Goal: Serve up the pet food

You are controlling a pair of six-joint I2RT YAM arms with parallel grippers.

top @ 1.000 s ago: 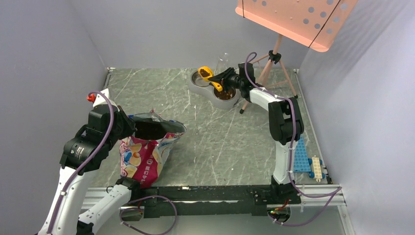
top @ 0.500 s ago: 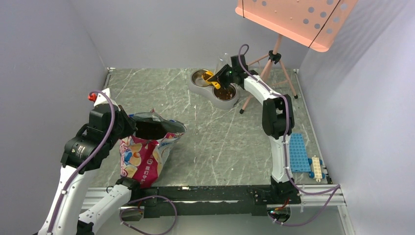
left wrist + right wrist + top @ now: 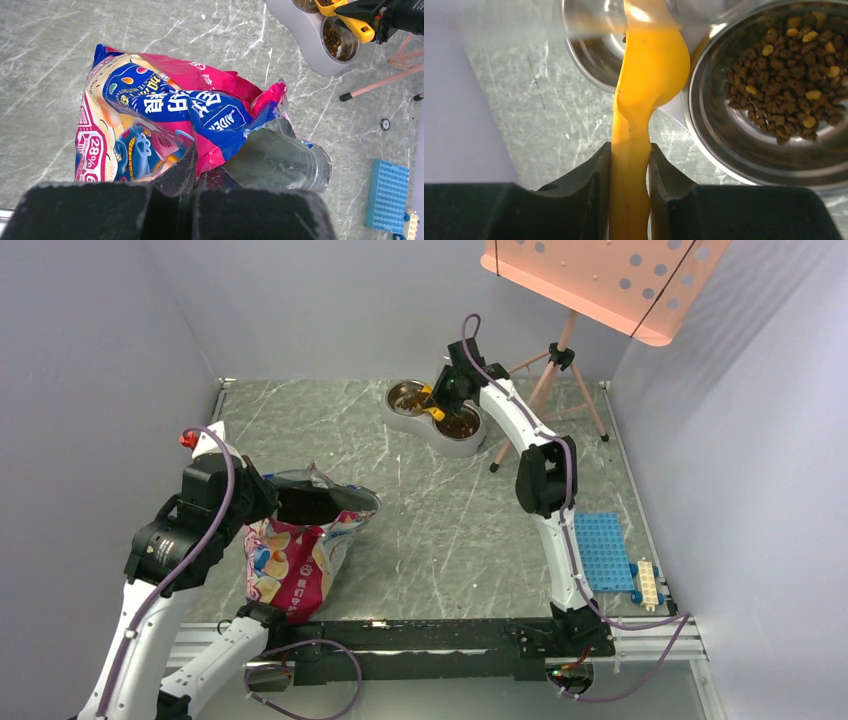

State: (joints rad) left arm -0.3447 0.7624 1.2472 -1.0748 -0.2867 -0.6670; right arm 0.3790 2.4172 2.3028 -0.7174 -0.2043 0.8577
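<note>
Right claw (image 3: 630,152) farther left over the bowls (image 3: 456,447), tight on yellow scoop (image 3: 651,65); left claw (image 3: 197,176) tight on bag (image 3: 150,105).

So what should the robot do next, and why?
Probably tip the yellow plastic scoop into the shiny metal bowl under its head. The right gripper grips its handle, the brown kibble pellets already lie in the neighbouring metal bowl, and this one now has some too. Whether the scoop holds food, I cannot tell.

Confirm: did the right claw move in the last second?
Yes. The right claw, gripping the yellow scoop, shifted left and toward the back wall, away from the tripod, ending above the double-bowl feeder.
</note>
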